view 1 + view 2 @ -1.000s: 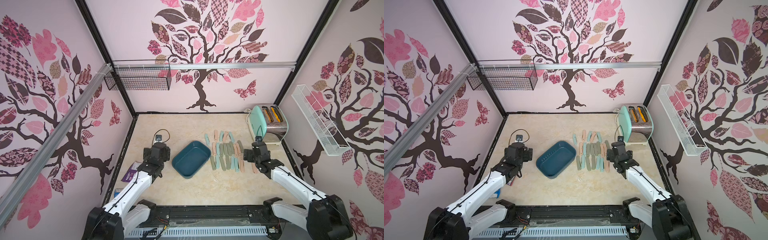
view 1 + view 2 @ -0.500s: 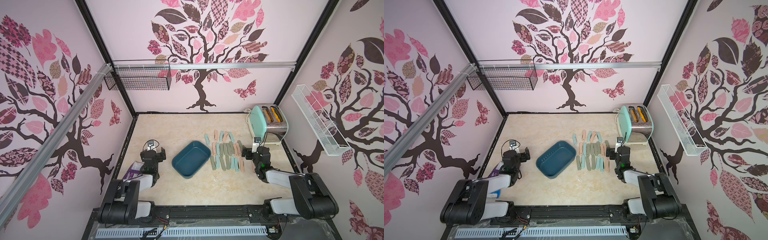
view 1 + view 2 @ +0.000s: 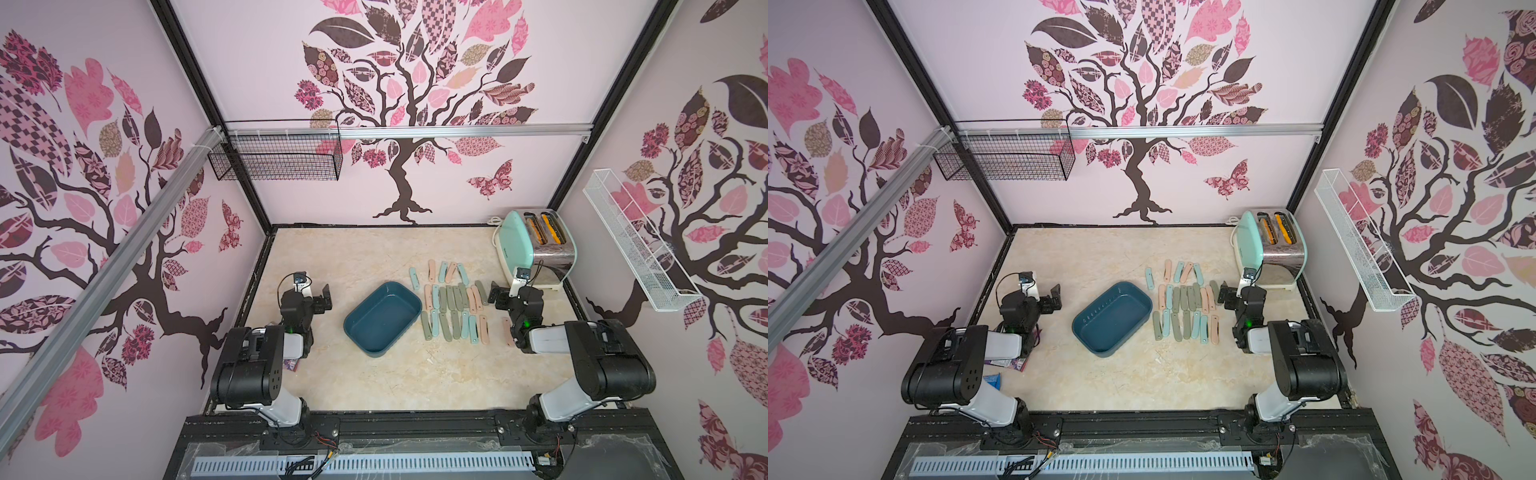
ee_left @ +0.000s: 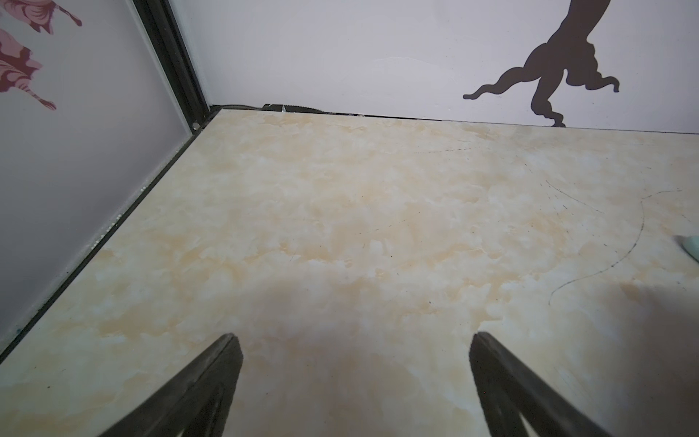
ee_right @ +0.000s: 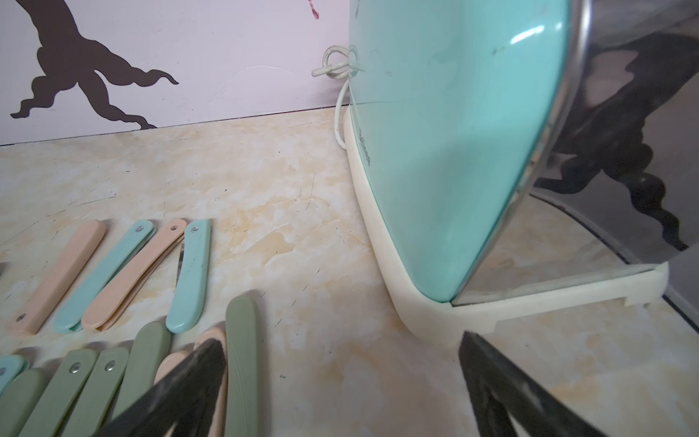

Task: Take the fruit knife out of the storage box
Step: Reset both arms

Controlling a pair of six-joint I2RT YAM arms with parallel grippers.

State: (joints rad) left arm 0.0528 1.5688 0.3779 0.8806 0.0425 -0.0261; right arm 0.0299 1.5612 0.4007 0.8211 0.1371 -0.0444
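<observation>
The storage box [image 3: 382, 320] [image 3: 1112, 318], a dark teal tub, sits mid-table, and nothing shows inside it. Several folded fruit knives [image 3: 453, 307] [image 3: 1185, 305] [image 5: 189, 276] with pink, mint and green handles lie in rows on the table just right of it. My left gripper [image 3: 322, 299] [image 3: 1054, 297] [image 4: 353, 338] is open, low over bare table left of the box. My right gripper [image 3: 496, 297] [image 3: 1227, 297] [image 5: 340, 346] is open too, at the right end of the knife rows, with nothing between its fingers. Both arms are folded back near the front rail.
A mint and chrome toaster [image 3: 536, 249] [image 5: 454, 151] stands at the back right, close to my right gripper. A black wire basket [image 3: 278, 158] and a white one [image 3: 636, 245] hang on the walls. A purple packet [image 3: 1011, 363] lies under my left arm.
Both arms have folded down and back toward the front rail. The grippers sank low over the table and stayed open. The box and knives have not moved.
</observation>
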